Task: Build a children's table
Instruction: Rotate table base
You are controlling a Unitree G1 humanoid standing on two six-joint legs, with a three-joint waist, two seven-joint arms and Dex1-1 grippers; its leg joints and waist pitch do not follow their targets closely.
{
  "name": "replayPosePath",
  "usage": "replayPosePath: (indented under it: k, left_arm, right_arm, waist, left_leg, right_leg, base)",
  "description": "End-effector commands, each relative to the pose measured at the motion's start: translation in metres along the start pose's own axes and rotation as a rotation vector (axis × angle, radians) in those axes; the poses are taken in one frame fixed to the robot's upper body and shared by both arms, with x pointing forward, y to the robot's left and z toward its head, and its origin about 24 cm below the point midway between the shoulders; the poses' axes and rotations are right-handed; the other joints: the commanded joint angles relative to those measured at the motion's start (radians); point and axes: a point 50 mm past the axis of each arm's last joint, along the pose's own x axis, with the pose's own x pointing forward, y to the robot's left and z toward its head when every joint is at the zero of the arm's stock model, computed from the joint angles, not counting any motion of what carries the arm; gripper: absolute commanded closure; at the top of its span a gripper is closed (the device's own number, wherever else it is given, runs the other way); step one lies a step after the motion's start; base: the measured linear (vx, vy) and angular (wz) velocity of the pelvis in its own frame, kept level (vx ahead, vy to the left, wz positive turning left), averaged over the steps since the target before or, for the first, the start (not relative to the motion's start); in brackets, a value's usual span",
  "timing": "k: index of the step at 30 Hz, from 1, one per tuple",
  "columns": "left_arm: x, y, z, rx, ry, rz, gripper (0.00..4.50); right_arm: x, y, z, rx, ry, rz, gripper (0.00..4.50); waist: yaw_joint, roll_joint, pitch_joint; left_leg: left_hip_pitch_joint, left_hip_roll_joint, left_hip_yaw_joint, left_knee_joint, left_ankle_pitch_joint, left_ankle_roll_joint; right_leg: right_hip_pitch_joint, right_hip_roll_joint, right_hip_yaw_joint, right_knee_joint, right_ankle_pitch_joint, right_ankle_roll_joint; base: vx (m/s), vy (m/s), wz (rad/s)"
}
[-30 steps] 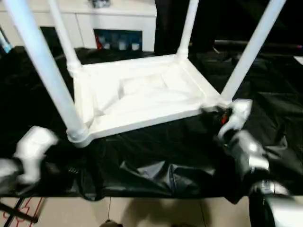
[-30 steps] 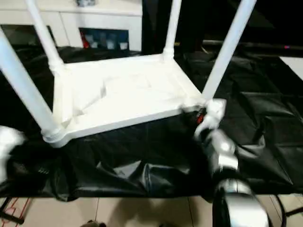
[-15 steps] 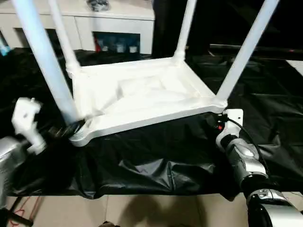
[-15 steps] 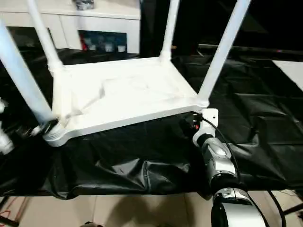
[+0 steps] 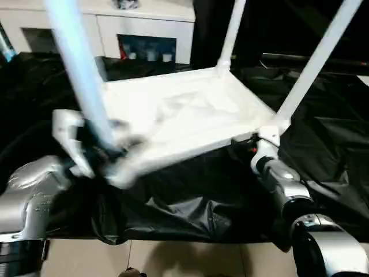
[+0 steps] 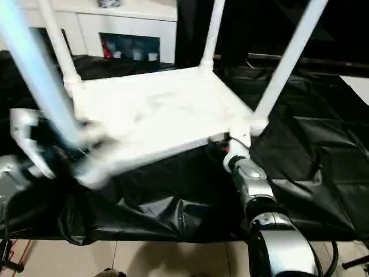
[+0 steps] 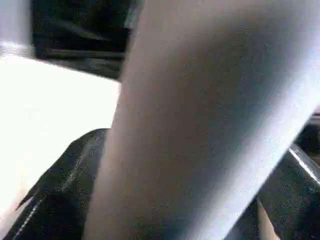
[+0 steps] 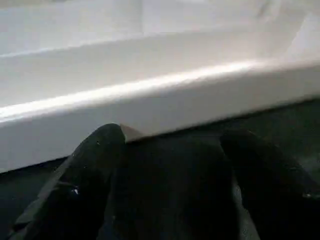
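Table (image 5: 190, 115): light, stiff, smooth plastic; take it by a leg base or the rim.
Left gripper (image 5: 95, 147): spread around near leg (image 5: 81, 75).
Right gripper (image 5: 245, 144): spread at rim.

A crumpled black plastic sheet (image 5: 190, 208) covers the work surface; behind it stands a white cabinet (image 5: 147, 26) (small items inside), and beige floor tiles (image 5: 190, 259) lie below its near edge.

Left arm: smooth rounded silver metal forearm shell (image 5: 34, 193), glossy, with faint engraved lettering on its flank; a white plastic wrist block (image 5: 68, 134) sits ahead of it. Right arm: segmented silver forearm (image 5: 282, 187) with black seams between sections, ending in a dark rounded elbow housing (image 5: 323, 248). A small red mark shows at the right wrist. Right pincer fingers (image 8: 95, 170) are matte black with rounded tips.
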Motion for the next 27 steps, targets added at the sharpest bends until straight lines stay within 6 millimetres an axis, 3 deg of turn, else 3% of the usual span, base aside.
replayPosePath:
  k: [1, 2, 8, 9, 10, 12, 17, 21, 24, 25, 27]
  left_arm:
    - [0.011, -0.011, 0.005, 0.0, -0.005, -0.106, 0.03]
    - [0.019, -0.016, 0.008, -0.013, -0.01, -0.16, 0.03]
    - [0.041, -0.034, 0.014, -0.037, -0.021, -0.301, 0.03]
    - [0.053, -0.041, 0.016, -0.058, -0.04, -0.364, 0.03]
    - [0.059, -0.046, 0.017, -0.072, -0.05, -0.407, 0.03]
    - [0.071, -0.055, 0.019, -0.098, -0.067, -0.493, 0.03]
    - [0.089, -0.063, 0.023, -0.119, -0.086, -0.574, 0.03]
    - [0.1, -0.066, 0.024, -0.119, -0.087, -0.601, 0.03]
    - [0.127, -0.052, 0.021, -0.051, -0.063, -0.44, 0.03]
    - [0.127, -0.052, 0.021, -0.051, -0.063, -0.44, 0.03]
    - [0.138, -0.035, 0.017, 0.037, -0.029, -0.275, 0.03]
  right_arm:
    - [0.002, 0.003, 0.004, -0.022, 0.006, 0.013, 0.82]
    - [0.004, 0.007, 0.005, -0.031, 0.013, 0.031, 0.82]
    - [0.009, 0.024, 0.01, -0.043, -0.007, 0.103, 0.82]
    - [0.011, 0.036, 0.012, -0.039, -0.009, 0.18, 0.82]
    - [0.012, 0.044, 0.012, -0.041, -0.004, 0.225, 0.82]
    - [0.013, 0.055, 0.012, -0.058, 0.011, 0.303, 0.82]
    - [0.013, 0.064, 0.01, -0.076, 0.023, 0.358, 0.82]
    - [0.013, 0.067, 0.009, -0.084, 0.03, 0.383, 0.82]
    - [0.013, 0.062, 0.008, -0.12, 0.031, 0.339, 0.82]
    - [0.013, 0.062, 0.008, -0.12, 0.031, 0.339, 0.82]
    - [0.013, 0.052, 0.009, -0.099, 0.023, 0.269, 0.82]
  waist:
    - [-0.003, 0.008, -0.066]
    - [-0.006, 0.007, -0.064]
    - [-0.018, 0.005, -0.061]
    - [-0.022, -0.003, -0.063]
    - [-0.021, 0.003, -0.064]
    - [-0.026, 0.001, -0.063]
    - [-0.045, -0.013, -0.066]
    - [-0.049, -0.009, -0.067]
    - [-0.041, -0.002, -0.062]
    - [-0.041, -0.002, -0.062]
    - [-0.039, -0.001, -0.064]
  left_leg:
    - [0.029, 0.014, -0.003, -0.069, -0.282, -0.027]
    - [0.027, 0.014, -0.004, -0.07, -0.302, -0.034]
    - [0.026, 0.014, -0.008, -0.07, -0.335, -0.05]
    - [0.025, 0.015, -0.008, -0.07, -0.333, -0.05]
    - [0.026, 0.015, -0.009, -0.068, -0.338, -0.051]
    - [0.019, 0.014, -0.01, -0.07, -0.325, -0.049]
    - [0.01, 0.013, -0.012, -0.067, -0.283, -0.035]
    - [0.017, 0.015, -0.008, -0.062, -0.258, -0.01]
    - [0.027, 0.017, -0.007, -0.063, -0.302, -0.019]
    - [0.027, 0.017, -0.007, -0.063, -0.302, -0.019]
    - [0.028, 0.017, -0.012, -0.066, -0.33, -0.029]
  right_leg:
    - [0.038, -0.024, 0.025, -0.055, -0.18, -0.194]
    - [0.038, -0.025, 0.026, -0.06, -0.226, -0.175]
    - [0.034, -0.026, 0.026, -0.068, -0.315, -0.142]
    - [0.035, -0.024, 0.026, -0.068, -0.314, -0.141]
    - [0.034, -0.025, 0.026, -0.066, -0.317, -0.146]
    - [0.039, -0.024, 0.025, -0.063, -0.287, -0.158]
    - [0.048, -0.028, 0.024, -0.058, -0.235, -0.175]
    - [0.045, -0.026, 0.025, -0.058, -0.19, -0.202]
    - [0.04, -0.024, 0.025, -0.067, -0.233, -0.198]
    - [0.04, -0.024, 0.025, -0.067, -0.233, -0.198]
    - [0.041, -0.027, 0.024, -0.072, -0.282, -0.17]
  base:
    - [0.0, 0.0, 0.0]
    - [0.0, 0.0, 0.0]
    - [0.0, 0.0, 0.0]
    - [0.0, 0.0, 0.0]
    - [0.0, 0.0, 0.0]
    - [0.0, 0.0, 0.0]
    - [0.0, 0.0, 0.0]
    - [0.0, 0.0, 0.0]
    - [0.0, 0.0, 0.0]
    - [0.0, 0.0, 0.0]
    - [0.0, 0.0, 0.0]
